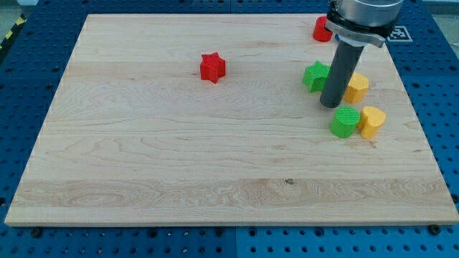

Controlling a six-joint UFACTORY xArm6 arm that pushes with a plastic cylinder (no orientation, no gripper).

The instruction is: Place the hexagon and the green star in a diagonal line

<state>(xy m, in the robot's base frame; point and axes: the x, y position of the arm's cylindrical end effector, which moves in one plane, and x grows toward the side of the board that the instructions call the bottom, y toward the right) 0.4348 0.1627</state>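
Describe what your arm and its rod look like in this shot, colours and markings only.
My arm shows only its lowest section: a round grey metallic housing with a black collar beneath it. From it hangs a straight dark grey cylindrical rod, plain and unmarked, down to my tip. No cables show.

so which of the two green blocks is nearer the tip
The green cylinder, just to the view's lower right of my tip; the other green block sits upper left.
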